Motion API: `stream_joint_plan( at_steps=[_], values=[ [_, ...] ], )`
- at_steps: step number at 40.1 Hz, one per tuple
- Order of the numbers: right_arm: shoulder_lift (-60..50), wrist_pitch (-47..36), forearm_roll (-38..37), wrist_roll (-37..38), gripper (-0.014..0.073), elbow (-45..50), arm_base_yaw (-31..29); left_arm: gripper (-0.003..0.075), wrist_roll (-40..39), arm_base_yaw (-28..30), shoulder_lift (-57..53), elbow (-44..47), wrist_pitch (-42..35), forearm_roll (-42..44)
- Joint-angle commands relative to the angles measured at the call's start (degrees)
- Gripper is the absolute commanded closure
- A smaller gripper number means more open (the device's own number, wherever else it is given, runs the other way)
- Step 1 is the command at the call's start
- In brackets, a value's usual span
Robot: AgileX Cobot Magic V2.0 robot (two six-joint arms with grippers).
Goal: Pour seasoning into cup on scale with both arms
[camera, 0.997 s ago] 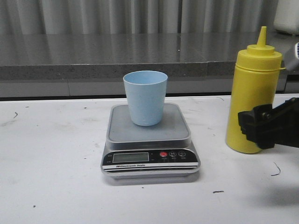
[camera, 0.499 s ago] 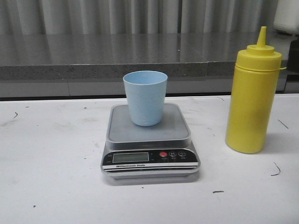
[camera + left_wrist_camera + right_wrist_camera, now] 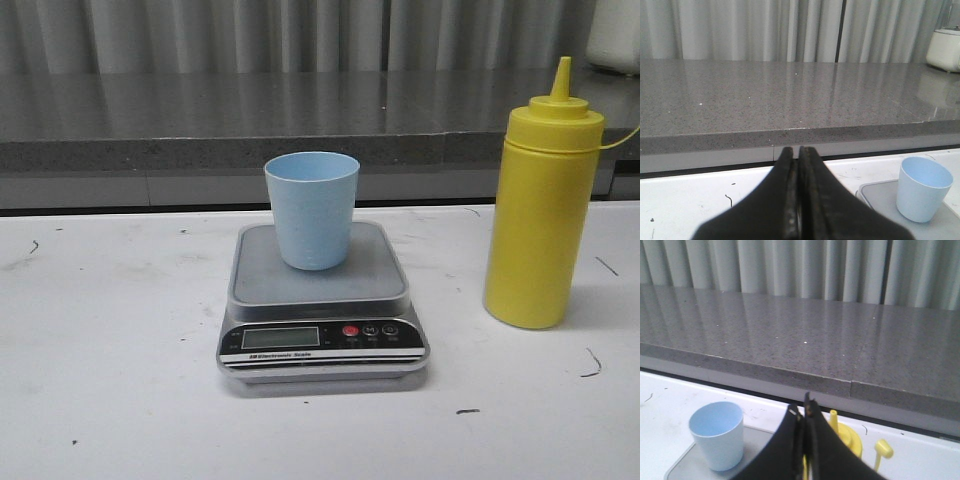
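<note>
While the cup (image 3: 311, 209) stands upright on the scale (image 3: 320, 300), the pouring is over: the seasoning (image 3: 543, 200), a tall yellow nozzle-capped bottle, stands ungrasped on the table (image 3: 110, 350) right of the scale. Left gripper (image 3: 798, 157) and right gripper (image 3: 803, 412) both show fingers pressed together, holding nothing. Grasping, tilting and pouring are all done.

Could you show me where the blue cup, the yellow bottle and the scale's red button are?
cup (image 3: 312, 215), front view, on the middle of its outer wall.
yellow bottle (image 3: 540, 225), front view, on the middle of its body.
scale's red button (image 3: 350, 331), front view, on the button in the black front panel.
</note>
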Motion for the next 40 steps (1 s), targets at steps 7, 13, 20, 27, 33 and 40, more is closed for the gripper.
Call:
stream_joint_plan(
  at_steps=[7,13,20,27,33,40],
  values=[
    [-0.76,17.89,6.45,-7.64,0.0706,-14.79,-16.3,0.074,-0.43,0.25,0.39,-1.6,-5.04,-0.43],
    [-1.36,25.14,6.53,-6.85,0.0706,-15.29,-28.0,0.074,-0.43,0.25,0.39,-1.6,-5.04,-0.43],
    [-2.11,24.45,6.37,-6.74,0.0706,-15.17,-27.76,0.074,-0.43,0.25,0.39,-1.6,-5.04,-0.43],
    [-2.11,24.45,6.37,-6.74,0.0706,-15.17,-27.76,0.074,-0.43,0.25,0.39,-1.6,-5.04,-0.43],
    [-2.11,25.12,6.37,-6.74,0.0706,-15.17,-27.76,0.074,-0.43,0.25,0.39,-1.6,-5.04,-0.43],
    [-2.11,25.08,6.42,-6.74,0.0706,-15.17,-27.76,0.074,-0.43,0.25,0.39,-1.6,-5.04,-0.43]
  ],
)
